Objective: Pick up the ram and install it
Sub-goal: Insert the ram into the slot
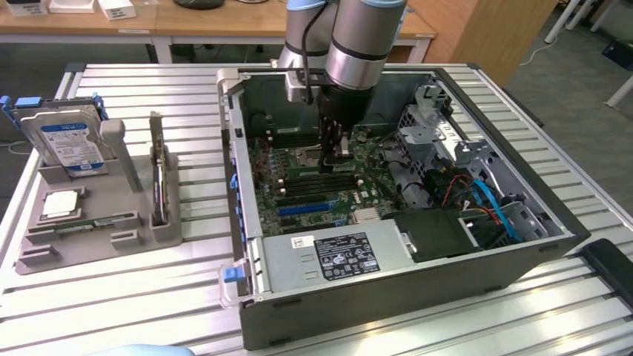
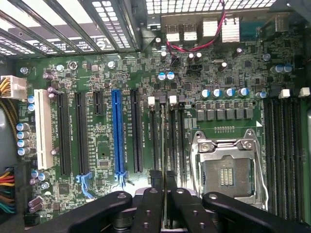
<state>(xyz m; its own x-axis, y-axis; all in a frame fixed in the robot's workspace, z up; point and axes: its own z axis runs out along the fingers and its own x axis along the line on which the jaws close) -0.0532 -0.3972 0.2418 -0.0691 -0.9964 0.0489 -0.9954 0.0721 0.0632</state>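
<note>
Grey moulded plastic holder tray (image 1: 148,236): rests on the ribbed aluminium surface (image 1: 148,304) at 9 o'clock of the exterior view. Its slots keep each spare part separate and easy to reach.
Blue-labelled silver hard drive (image 1: 67,141): stands on edge in a slot at the tray's 11 o'clock, with its smooth label facing out.
Square silver processor chip (image 1: 61,204): lies flat in a shallow recess at the tray's 9 o'clock.
Thin dark upright card (image 1: 156,174): stands on edge at the tray's 3 o'clock. I cannot tell what it is.
Open black steel computer case (image 1: 416,297): lies on its side without a panel, so the board faces up for work from above.
Green motherboard (image 2: 107,73): matt and studded with capacitors and long black slots.
Black metal pincer (image 1: 339,154): reaches down into the case near centre. Its jaws are narrow and clamp the ram.
Long thin green ram stick (image 2: 165,191): is gripped edge-on between the fingers, with its long edge towards the narrow black memory slots (image 2: 163,136), apparently so it lines up with one. It looks not yet seated.
Metal-framed processor socket (image 2: 226,165): sits bare, just beside those slots.
Perforated silver drive cage (image 1: 435,122): sits at the case's 2 o'clock.
Blue and red cables (image 1: 494,211): loop loosely at the case's 3 o'clock.
</note>
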